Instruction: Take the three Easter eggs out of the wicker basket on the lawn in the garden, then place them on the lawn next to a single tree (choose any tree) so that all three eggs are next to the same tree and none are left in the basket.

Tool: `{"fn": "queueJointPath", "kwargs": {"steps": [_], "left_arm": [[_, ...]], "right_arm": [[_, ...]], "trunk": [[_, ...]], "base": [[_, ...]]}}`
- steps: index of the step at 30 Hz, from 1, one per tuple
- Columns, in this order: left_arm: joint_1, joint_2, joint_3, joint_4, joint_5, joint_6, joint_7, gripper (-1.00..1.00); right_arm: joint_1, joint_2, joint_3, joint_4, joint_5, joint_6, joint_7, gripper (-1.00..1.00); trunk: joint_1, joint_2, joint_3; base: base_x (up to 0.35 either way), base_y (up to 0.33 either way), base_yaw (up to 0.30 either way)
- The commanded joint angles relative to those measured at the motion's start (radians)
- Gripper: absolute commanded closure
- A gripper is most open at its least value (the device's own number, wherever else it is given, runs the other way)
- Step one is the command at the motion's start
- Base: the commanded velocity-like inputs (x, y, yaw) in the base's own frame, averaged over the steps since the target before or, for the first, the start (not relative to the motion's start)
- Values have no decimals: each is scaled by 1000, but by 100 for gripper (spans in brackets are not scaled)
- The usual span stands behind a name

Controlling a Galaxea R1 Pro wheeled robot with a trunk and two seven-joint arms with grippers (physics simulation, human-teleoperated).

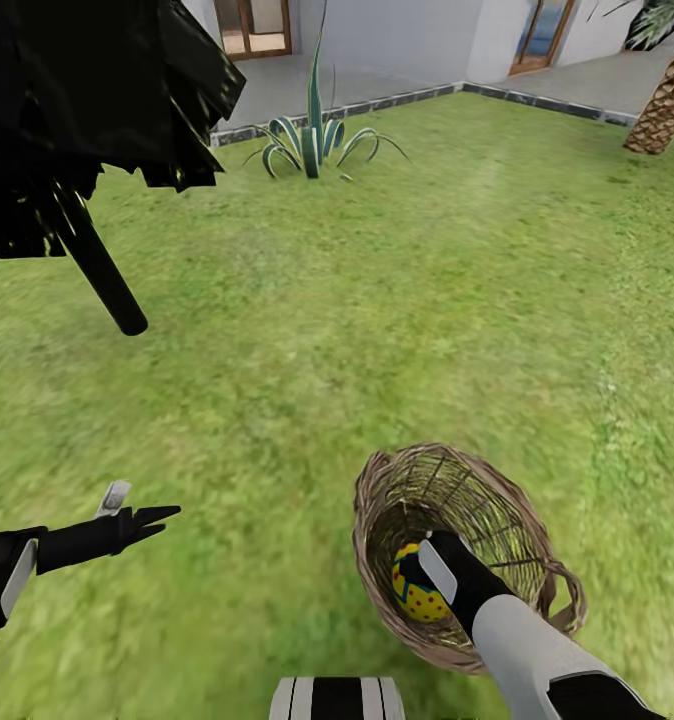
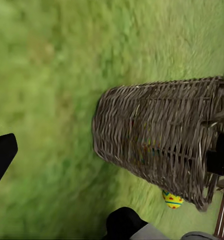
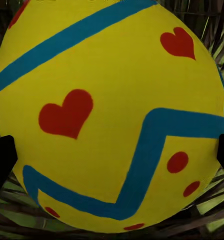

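Observation:
The wicker basket [image 1: 497, 500] lies tilted on the lawn [image 1: 377, 300], its mouth turned up toward me. My right gripper [image 1: 432, 572] reaches into it, open, with one Easter egg [image 1: 417, 592] between its fingers. That yellow egg [image 3: 112, 115] with red hearts and blue zigzag bands sits very close in the right wrist view, a black fingertip [image 3: 2, 160] at each side. My left gripper [image 1: 142, 520] hangs open over the grass, left of the basket [image 2: 156, 140]. An egg [image 2: 172, 199] peeks out by the basket's lower rim; I cannot tell if it is inside.
A thin black-trunked, all-black tree [image 1: 102, 270] stands at the left. A spiky green plant [image 1: 312, 140] grows by the paved edge ahead. A palm trunk [image 1: 667, 100] rises at the far right. The white house [image 1: 397, 40] lies beyond.

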Motion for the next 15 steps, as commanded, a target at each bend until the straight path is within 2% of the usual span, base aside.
{"fn": "queueJointPath", "kwargs": {"steps": [1,15], "left_arm": [[0,0,0,0,3,9,-2,-100],[0,0,0,0,2,7,1,-100]], "right_arm": [[0,-1,8,-2,-12,3,-9,100],[-5,-2,-3,-9,-16,1,-9,100]], "trunk": [[-4,7,3],[-58,105,46]], "base": [[-52,9,0],[-4,1,0]]}}
